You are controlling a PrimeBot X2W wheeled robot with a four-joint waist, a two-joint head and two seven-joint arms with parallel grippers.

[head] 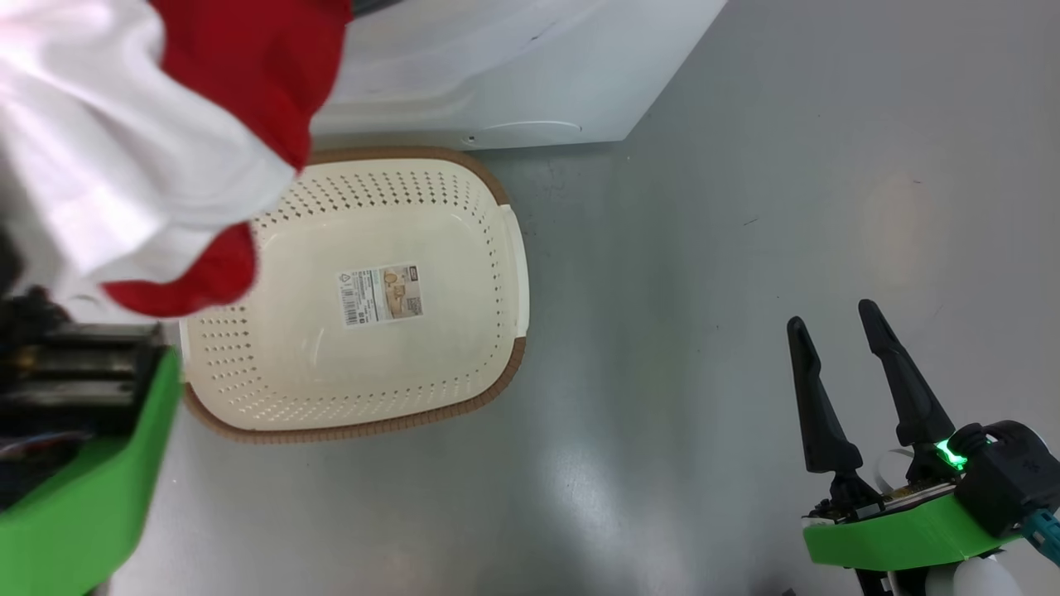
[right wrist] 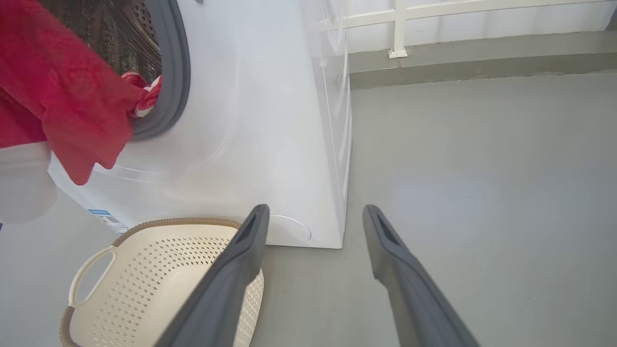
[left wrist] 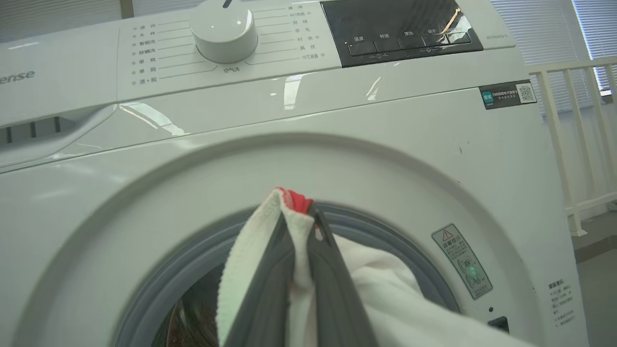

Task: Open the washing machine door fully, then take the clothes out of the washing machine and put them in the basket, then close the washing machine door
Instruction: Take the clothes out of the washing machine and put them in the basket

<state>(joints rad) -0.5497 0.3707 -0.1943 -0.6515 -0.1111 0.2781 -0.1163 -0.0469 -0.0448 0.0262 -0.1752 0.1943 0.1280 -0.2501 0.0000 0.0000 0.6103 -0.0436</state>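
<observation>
One basket (head: 515, 248) stands beside one washing machine (left wrist: 337, 120). The left gripper (left wrist: 300, 216) clamps one red-and-white garment (head: 207, 99), partly cut off. Perhaps a second garment (right wrist: 144, 94) lies in the drum (right wrist: 137, 17). The right gripper (head: 831, 316) gapes, holding nothing.

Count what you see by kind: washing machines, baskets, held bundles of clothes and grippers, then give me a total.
washing machine: 1
basket: 1
held bundle of clothes, red and white: 1
grippers: 2 (left gripper shut on the clothes, right gripper open)
Total: 5
</observation>
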